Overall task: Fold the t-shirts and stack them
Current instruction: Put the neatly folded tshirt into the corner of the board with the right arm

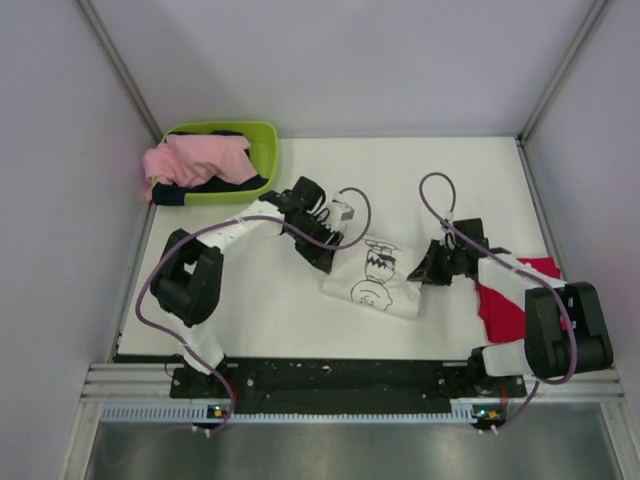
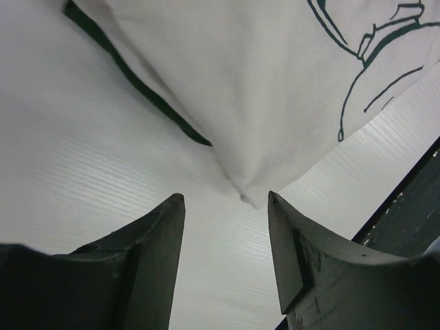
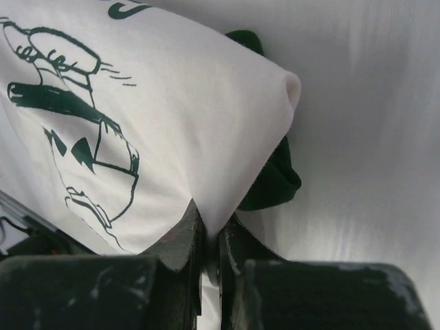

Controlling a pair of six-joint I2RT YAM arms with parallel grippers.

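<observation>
The white t-shirt with the black cartoon print lies bunched mid-table between both arms. My right gripper is shut on a fold of the white t-shirt, and its dark green sleeve pokes out beside the pinch. In the top view the right gripper sits at the shirt's right edge. My left gripper stands open with nothing between its fingers. A corner of the white t-shirt hangs just beyond its tips. In the top view the left gripper is at the shirt's upper left edge. The red t-shirt lies flat under the right arm.
A lime-green basket at the back left holds pink cloth and dark cloth. The white table ends at a black rail in front. Grey walls close in the left, right and back sides.
</observation>
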